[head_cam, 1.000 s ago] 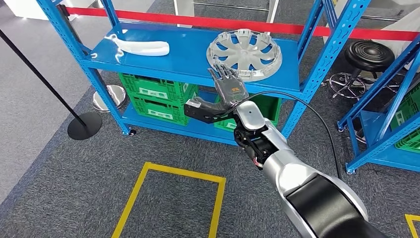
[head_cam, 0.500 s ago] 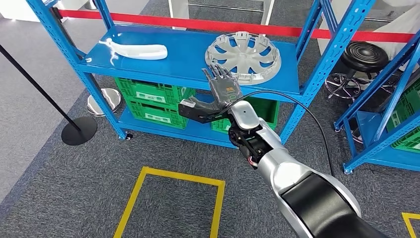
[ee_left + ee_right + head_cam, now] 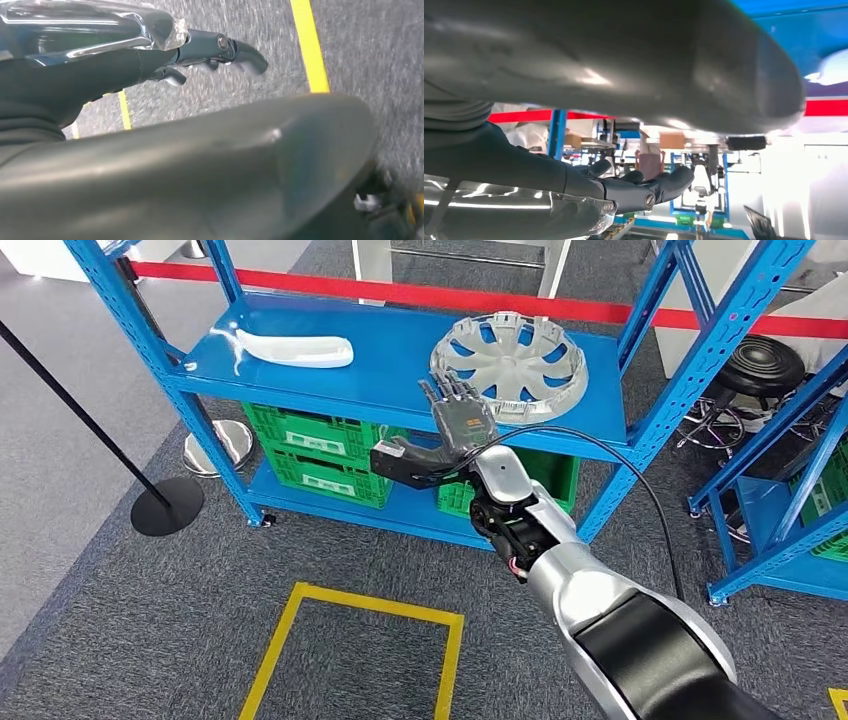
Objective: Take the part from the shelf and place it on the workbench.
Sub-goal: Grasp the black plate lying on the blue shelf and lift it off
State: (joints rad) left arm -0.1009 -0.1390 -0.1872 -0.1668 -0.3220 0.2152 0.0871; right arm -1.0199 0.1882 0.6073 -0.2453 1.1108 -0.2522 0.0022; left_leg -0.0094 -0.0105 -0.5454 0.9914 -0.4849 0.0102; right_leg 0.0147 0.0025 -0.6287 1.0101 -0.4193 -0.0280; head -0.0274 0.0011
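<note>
A silver wheel cover lies flat on the right half of the blue shelf. A white curved part lies on the left half. My right hand is raised in front of the shelf's front edge, just short of the wheel cover. Its fingers are spread and the thumb sticks out to the left, with nothing held. In the right wrist view the same hand has straight fingers with nothing in it. My left hand hangs over the grey carpet, fingers apart, holding nothing.
Green crates fill the shelf's lower level. A black post base stands on the floor to the left, and a black stool and another blue rack to the right. A yellow floor outline lies in front.
The whole picture has shifted a little, so the camera moved. My right hand stays raised and spread before the shelf edge, now slightly closer to the wheel cover.
</note>
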